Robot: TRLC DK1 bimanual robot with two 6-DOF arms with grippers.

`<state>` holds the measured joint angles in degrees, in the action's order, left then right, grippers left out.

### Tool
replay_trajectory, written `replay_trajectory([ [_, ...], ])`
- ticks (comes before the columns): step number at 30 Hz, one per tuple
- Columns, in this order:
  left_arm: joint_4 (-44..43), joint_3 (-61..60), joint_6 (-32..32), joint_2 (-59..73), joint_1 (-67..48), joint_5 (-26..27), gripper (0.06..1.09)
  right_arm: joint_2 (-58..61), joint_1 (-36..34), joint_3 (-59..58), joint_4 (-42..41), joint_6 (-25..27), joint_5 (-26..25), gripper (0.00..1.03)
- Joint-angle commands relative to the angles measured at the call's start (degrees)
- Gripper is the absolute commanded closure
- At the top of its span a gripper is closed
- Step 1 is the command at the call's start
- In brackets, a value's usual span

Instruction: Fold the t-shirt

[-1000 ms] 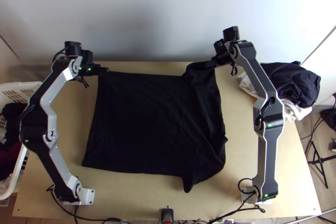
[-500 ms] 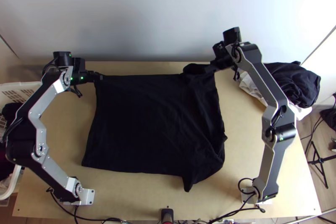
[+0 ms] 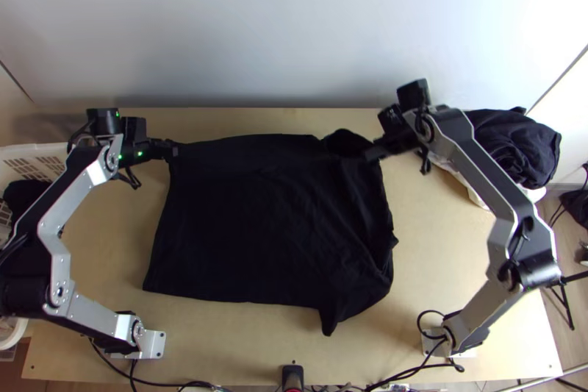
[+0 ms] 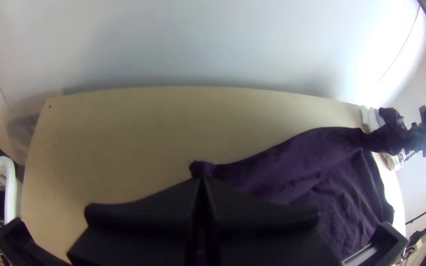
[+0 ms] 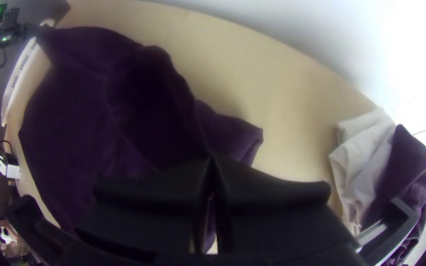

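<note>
In the top view the black t-shirt lies mostly spread, its far edge lifted between both grippers. My left gripper is shut on its far left corner, and my right gripper is shut on the far edge near the right, where a sleeve part bulges. The left wrist view has the left gripper with a small tuft of the shirt past its closed tips. In the right wrist view the right gripper pinches the cloth, a flap lying beyond the tips.
A heap of dark and white cloth lies at the table's far right. A white basket with dark clothes stands left of the table. Bare wood shows right of the shirt, and a pale wall rises behind the table.
Both grippers have come toward the near side with the shirt's far edge, the left also moving somewhat left. The shirt's near edge has stayed in place.
</note>
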<state>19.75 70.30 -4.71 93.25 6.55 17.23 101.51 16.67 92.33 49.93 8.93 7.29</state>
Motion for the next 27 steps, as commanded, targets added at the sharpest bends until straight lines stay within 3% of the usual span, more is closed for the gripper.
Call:
replay_trajectory([
  [1,-0.3,-5.4,0.3,-5.0,0.1,0.4,1.05,-8.7,0.0,-10.9,-1.0,-0.6,1.1,1.0],
  [11,-1.1,-11.9,-0.4,-9.5,0.5,0.4,1.05,-19.6,0.4,-23.9,-1.0,-0.8,2.4,1.0],
  [27,-1.8,-18.4,-1.4,-12.6,0.5,0.4,1.05,-25.5,3.2,-33.7,0.3,-1.1,4.0,1.0],
])
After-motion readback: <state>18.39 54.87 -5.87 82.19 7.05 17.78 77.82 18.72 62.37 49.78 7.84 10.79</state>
